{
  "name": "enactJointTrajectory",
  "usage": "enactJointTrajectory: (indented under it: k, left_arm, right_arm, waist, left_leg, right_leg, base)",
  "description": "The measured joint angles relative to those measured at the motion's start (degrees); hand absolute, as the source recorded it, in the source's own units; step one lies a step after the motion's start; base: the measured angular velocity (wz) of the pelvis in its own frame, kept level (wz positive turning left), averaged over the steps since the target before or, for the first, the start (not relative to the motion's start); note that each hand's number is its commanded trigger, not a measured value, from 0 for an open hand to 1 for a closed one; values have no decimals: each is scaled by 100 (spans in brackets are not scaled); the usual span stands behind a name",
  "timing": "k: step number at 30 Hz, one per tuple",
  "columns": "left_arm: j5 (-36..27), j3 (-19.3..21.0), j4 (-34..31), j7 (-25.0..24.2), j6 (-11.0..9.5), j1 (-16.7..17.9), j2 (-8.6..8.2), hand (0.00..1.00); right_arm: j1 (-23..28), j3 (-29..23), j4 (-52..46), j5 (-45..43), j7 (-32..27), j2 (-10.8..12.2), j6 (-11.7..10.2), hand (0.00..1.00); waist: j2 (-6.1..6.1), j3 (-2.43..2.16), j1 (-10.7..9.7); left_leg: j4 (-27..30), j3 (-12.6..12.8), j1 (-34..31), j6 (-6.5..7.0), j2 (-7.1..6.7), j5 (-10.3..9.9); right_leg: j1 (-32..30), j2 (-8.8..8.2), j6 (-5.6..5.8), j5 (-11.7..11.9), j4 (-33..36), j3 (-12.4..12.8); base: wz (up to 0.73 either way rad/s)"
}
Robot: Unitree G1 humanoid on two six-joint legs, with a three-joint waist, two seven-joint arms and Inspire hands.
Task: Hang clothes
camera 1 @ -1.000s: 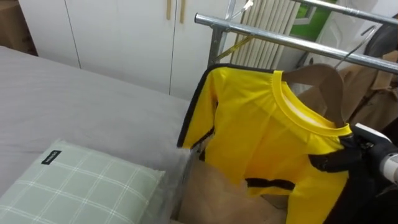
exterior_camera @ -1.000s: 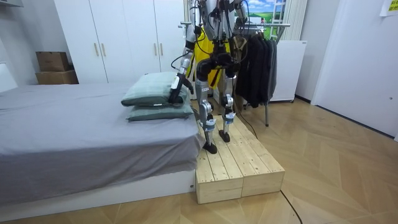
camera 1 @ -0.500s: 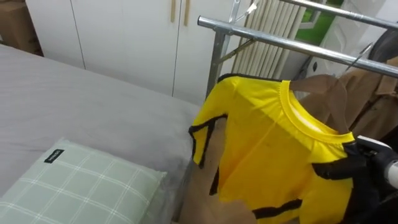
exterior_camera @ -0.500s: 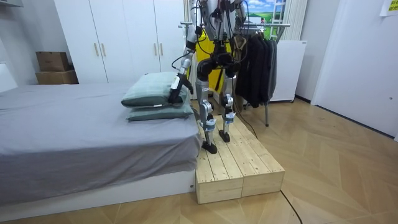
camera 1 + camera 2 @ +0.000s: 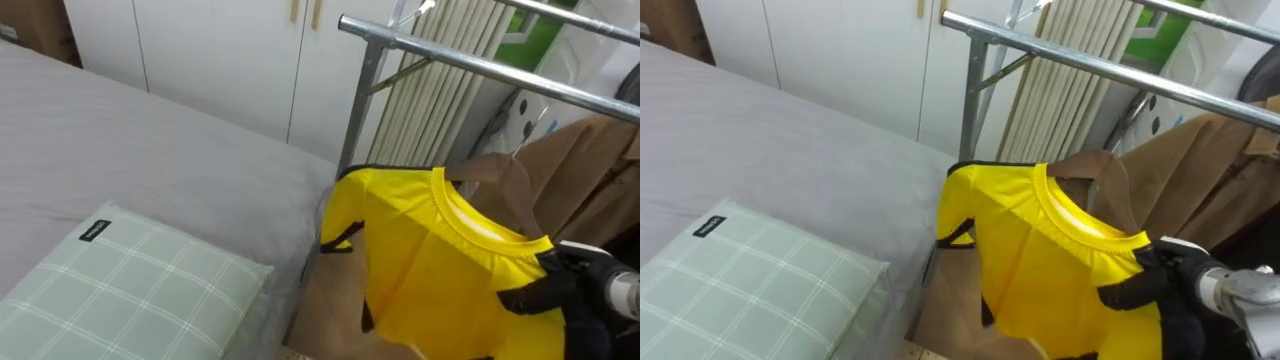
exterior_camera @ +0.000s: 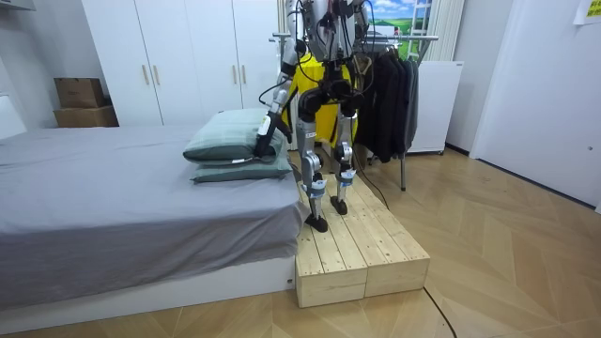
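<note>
One hand does the work here. The fingers (image 5: 1145, 283) of my right hand (image 5: 572, 284) are closed on the yellow shirt (image 5: 430, 265) at its shoulder, just beside the collar. Held there, the cloth falls spread out beneath my grip rather than bunched. The shirt is in the air, below the metal rail (image 5: 480, 66) and in front of a brown garment (image 5: 565, 170) that hangs from it. I judge that I grip it high so the neck can be brought up to the rail. The collar sits lower than the bar, so the hanging is not yet done. Whether a hanger is inside the shirt I cannot tell.

To my left a green checked pillow (image 5: 130, 285) lies on the bed (image 5: 150, 135), apart from the shirt. My left hand (image 6: 266, 130) is low beside the pillows in the room view, and its fingers are wide open. I stand on a wooden platform (image 6: 362, 253) between the bed and the rack, which I take to be there to bring the rail within reach.
</note>
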Motion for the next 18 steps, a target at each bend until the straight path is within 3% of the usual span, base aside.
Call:
enactJointTrajectory:
  k: [3, 7, 10, 13, 18]
  left_arm:
    - [4, -30, 0, -11, -37, -67, 17, 0]
    - [3, -1, -8, -53, -171, -231, 132, 0]
    - [-25, -49, -30, -89, -260, -284, 280, 0]
    - [-27, -94, -243, -93, -270, -284, 322, 0]
    - [-19, -121, -510, -92, -290, -218, 320, 0]
  right_arm:
    - [-123, 341, 60, -14, 6, -41, -1, 100]
    - [-353, 457, 61, -17, 7, -40, -5, 100]
    - [-447, 511, 60, 41, 4, -41, -39, 100]
    - [-532, 511, 60, 81, -30, -41, -51, 100]
    - [-542, 609, 81, 59, -97, -42, -51, 100]
  waist:
    - [-24, 11, 135]
    - [-155, 64, 222]
    - [-272, 58, 277]
    - [-340, 86, 308]
    - [-407, 75, 525]
  left_leg:
    - [34, 3, -60, 0, -2, 0]
    - [180, -104, -301, -1, 7, 1]
    - [286, -213, -439, -17, 25, 9]
    - [372, -324, -569, -17, 32, 8]
    - [367, -318, -576, -20, 35, 5]
  right_leg:
    - [-82, -6, -6, -4, 36, 0]
    - [-221, -32, -43, 5, 65, -97]
    - [-260, -13, -62, 14, 36, -133]
    - [-263, -12, -95, 58, -33, -226]
    - [-274, -14, -98, 69, -27, -245]
  base:
    - [-4]
    - [11]
    - [17]
    - [16]
    - [1]
